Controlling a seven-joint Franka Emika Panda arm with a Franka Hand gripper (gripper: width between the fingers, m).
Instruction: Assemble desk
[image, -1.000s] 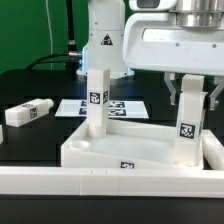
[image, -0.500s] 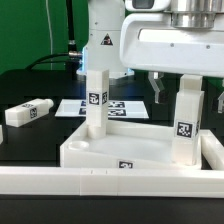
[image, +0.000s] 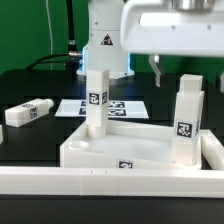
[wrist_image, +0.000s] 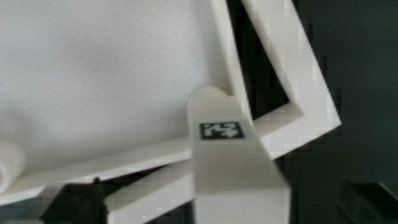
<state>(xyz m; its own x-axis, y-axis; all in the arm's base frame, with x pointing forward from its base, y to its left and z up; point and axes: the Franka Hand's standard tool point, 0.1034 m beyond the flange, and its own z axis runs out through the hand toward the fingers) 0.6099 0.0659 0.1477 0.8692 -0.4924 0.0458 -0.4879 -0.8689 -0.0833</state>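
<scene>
Since the earlier frame my gripper (image: 187, 66) has let go and risen; jaws apart, empty. Leg (image: 188, 120) stands upright in tabletop (image: 100, 150) corner, frame right. Judged light, stiff, smooth: grip its flat sides.

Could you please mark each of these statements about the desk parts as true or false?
1. The far leg stands upright at a corner of the tabletop. True.
2. The jaws grip the right leg. False: they stand open above it, clear of it.
3. A third leg lies on its side on the table, to the exterior view's left of the tabletop. True.
4. The marker board lies on the tabletop. False: it lies flat on the table behind the tabletop.
</scene>
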